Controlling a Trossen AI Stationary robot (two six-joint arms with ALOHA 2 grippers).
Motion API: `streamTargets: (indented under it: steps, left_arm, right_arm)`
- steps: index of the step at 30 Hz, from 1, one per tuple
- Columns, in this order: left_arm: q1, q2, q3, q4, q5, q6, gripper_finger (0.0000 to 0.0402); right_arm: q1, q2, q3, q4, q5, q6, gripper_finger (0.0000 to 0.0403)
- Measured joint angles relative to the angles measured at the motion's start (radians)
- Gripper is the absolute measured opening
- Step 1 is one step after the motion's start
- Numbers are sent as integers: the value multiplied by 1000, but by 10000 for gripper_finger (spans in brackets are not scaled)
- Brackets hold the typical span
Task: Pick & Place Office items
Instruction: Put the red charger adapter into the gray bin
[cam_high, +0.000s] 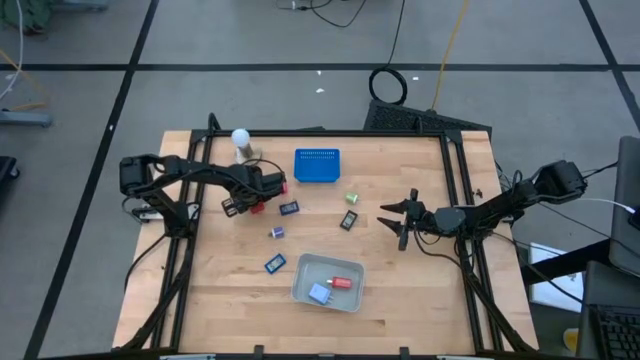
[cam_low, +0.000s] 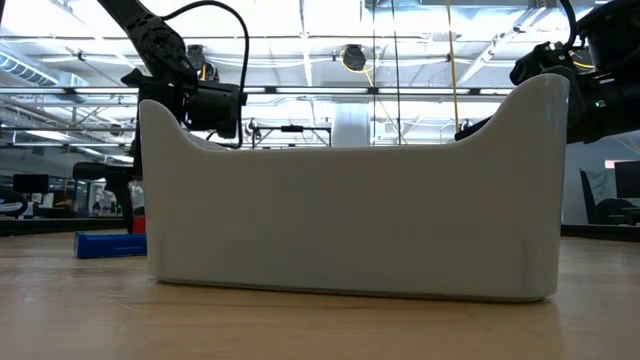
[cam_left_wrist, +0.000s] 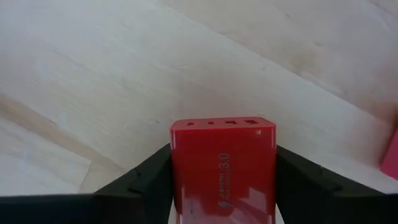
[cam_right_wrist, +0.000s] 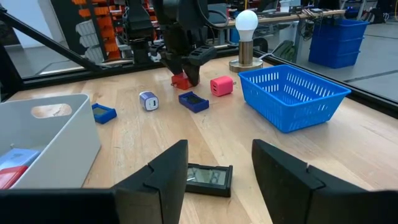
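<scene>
My left gripper (cam_left_wrist: 222, 186) clamps a red charger block (cam_left_wrist: 222, 165) — at ten o'clock from the white tray (cam_high: 300, 290). My right gripper (cam_right_wrist: 217, 163) waits at one o'clock — fingers wide, empty.

From my remote station, a white tray (cam_low: 350, 200) fills most of the frame, its curved wall standing on the wooden bench (cam_low: 300, 325). A flat blue piece (cam_low: 110, 244) lies on the bench just past the tray's corner. Dark arms (cam_low: 165, 55) hang above the tray's two raised ends, with a lit workshop ceiling (cam_low: 330, 40) behind.
</scene>
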Motion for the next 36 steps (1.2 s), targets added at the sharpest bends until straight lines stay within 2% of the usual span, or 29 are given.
streamTargets:
  steps: [2, 6, 12, 21, 26, 30, 36]
  left_arm:
    - [-3, -3, -1, 7, -2, 6, 231]
    - [-15, -17, -1, 25, -7, 9, 209]
    - [-36, -67, -1, 70, -29, 46, 210]
    - [-73, -225, 0, 102, -70, 100, 225]
    - [-112, -333, 0, 160, -122, 143, 211]
    - [-156, -408, 1, 247, -144, 218, 211]
    - [-231, -471, 1, 396, -146, 415, 221]
  right_arm:
    - [0, 0, 0, 0, 0, 0, 171]
    - [0, 0, 0, 0, 0, 0, 171]
    - [0, 0, 0, 0, 0, 0, 171]
    - [0, 0, 0, 0, 0, 0, 171]
    - [0, 0, 0, 0, 0, 0, 171]
    - [0, 0, 0, 0, 0, 0, 171]
    - [0, 0, 0, 0, 0, 0, 171]
